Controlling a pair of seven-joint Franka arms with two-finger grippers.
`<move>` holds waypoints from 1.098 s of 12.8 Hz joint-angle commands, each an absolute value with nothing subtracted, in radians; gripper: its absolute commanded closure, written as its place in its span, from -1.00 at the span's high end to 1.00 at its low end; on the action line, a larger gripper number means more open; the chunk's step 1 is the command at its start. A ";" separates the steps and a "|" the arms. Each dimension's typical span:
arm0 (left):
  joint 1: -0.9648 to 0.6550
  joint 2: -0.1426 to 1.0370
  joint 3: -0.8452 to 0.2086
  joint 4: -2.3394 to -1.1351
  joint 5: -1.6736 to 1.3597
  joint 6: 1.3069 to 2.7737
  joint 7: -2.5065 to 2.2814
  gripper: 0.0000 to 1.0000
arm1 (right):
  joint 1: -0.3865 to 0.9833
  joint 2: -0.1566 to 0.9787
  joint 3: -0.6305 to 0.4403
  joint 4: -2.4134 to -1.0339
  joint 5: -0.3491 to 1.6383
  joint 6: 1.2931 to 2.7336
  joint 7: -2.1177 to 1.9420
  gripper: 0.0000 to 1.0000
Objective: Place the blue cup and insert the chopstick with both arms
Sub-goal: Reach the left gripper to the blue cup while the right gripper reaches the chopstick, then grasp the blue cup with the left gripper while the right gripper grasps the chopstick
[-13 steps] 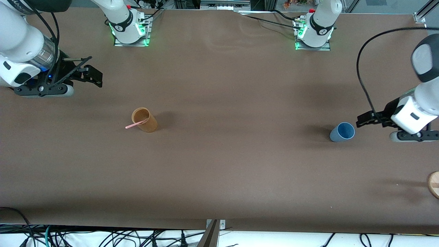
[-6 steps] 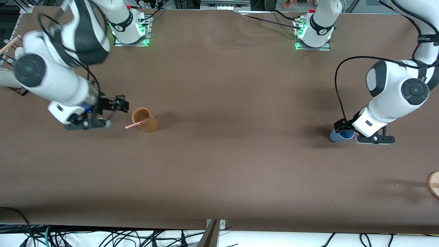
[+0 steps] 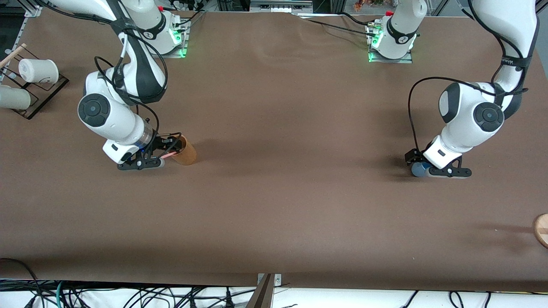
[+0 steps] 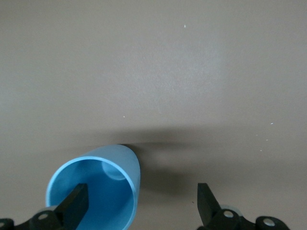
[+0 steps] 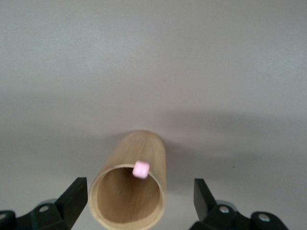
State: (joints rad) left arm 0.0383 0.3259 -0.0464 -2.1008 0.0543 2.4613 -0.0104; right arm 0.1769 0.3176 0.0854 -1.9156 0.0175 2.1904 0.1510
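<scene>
Now my left gripper (image 4: 139,211), fingers wide, straddles the blue cup's (image 4: 96,189) wall about halfway out on the table; centre it before closing. My right gripper (image 5: 136,206), also wide, brackets the brown cup (image 5: 132,191) holding the chopstick (image 5: 140,169); pinch the stick only

High front camera faces the bases; wrist cameras look down close

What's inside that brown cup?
A pink chopstick leans on the brown cup's rim, its end poking out. The cup's bottom is shadowed, so anything else inside stays unseen.
</scene>
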 commanded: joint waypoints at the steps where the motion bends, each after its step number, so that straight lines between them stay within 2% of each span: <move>1: 0.037 0.340 -0.044 -2.106 0.075 2.497 -0.003 1.00 | 0.175 0.334 0.089 -1.925 0.026 2.220 0.149 0.62; 4: 0.038 0.354 -0.044 -2.106 0.075 2.505 -0.003 0.98 | 0.183 0.354 0.089 -1.925 0.026 2.246 0.150 0.12; 8: 0.041 0.367 -0.044 -2.125 0.077 2.551 -0.003 -0.16 | 0.184 0.357 0.089 -1.921 0.026 2.247 0.156 -0.53; 10: 0.048 0.368 -0.044 -2.125 0.153 2.551 -0.002 -0.90 | 0.184 0.353 0.089 -1.919 0.026 2.244 0.161 -0.86; 11: 0.049 0.368 -0.044 -2.125 0.184 2.549 -0.002 -1.00 | 0.184 0.351 0.089 -1.917 0.026 2.243 0.161 -0.96; 14: 0.051 0.373 -0.044 -2.123 0.184 2.548 -0.002 -1.00 | 0.183 0.341 0.089 -1.899 0.026 2.237 0.149 -1.00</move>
State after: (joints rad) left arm 0.0442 0.3743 -0.0428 -2.1155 0.1573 2.5338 -0.0096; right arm 0.1844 0.3579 0.0865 -1.9095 0.0182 2.2389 0.1550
